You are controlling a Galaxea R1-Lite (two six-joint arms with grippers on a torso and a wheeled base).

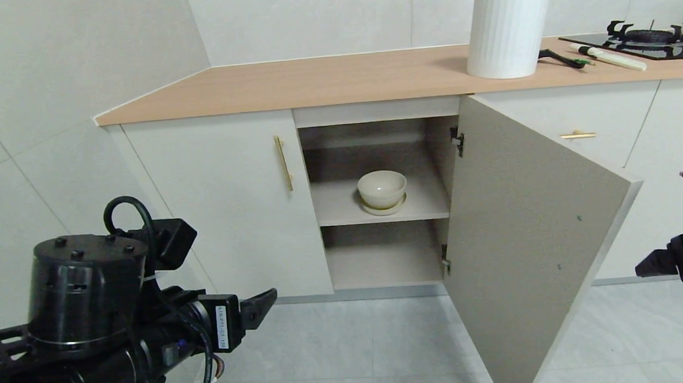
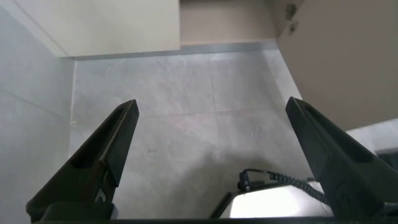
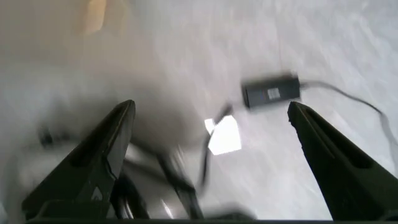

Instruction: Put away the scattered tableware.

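Much of the right gripper (image 3: pixel 210 104) is cut off at the head view's edge, and its wrist view is smeared, a dark box on a cable (image 3: pixel 270 92) just legible. Both grippers hang low over the floor; the left gripper (image 2: pixel 211 106) and the right each have fingers spread wide, empty. The bowl (image 1: pixel 382 188) sits on a small plate (image 1: pixel 384 210), largely hidden beneath it, on the cabinet's upper shelf (image 1: pixel 339 206) beside the swung-open door (image 1: pixel 530 220); a white ribbed cylinder (image 1: pixel 510 20) stands on the counter (image 1: pixel 309 79) above

White tiles covered the walls (image 1: pixel 68 66), and the floor (image 1: pixel 340 348) had pale grey tiles. A wooden counter (image 1: pixel 309 79) sat on white cabinets (image 1: pixel 222 206), and one cabinet door (image 1: pixel 530 220) stood open.
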